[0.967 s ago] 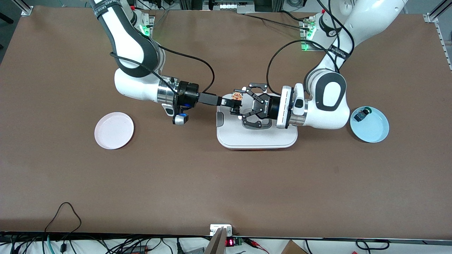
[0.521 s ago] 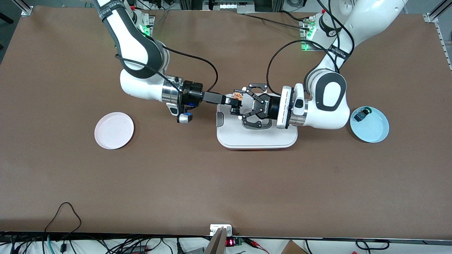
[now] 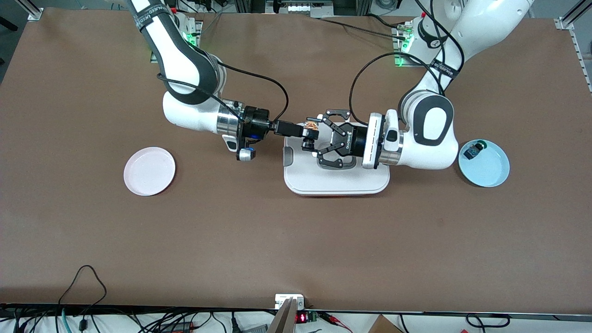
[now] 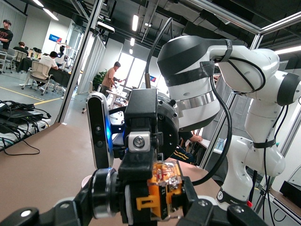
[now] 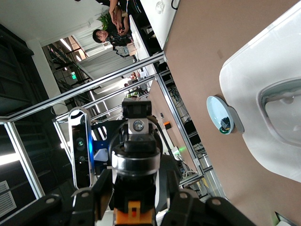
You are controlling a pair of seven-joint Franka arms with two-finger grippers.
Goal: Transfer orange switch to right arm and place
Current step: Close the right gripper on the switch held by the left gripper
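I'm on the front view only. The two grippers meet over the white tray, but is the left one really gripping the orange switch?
Observer: Yes. The left wrist view shows the orange switch clamped in the left gripper.
Operator: And the right gripper?
Observer: In that same view, the right gripper faces the camera head-on, right at the switch. I can't tell whether it has a grip on it.

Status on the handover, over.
Left gripper shut on orange switch, over the white tray. Right gripper around the switch, grip unconfirmed. Switch between them.
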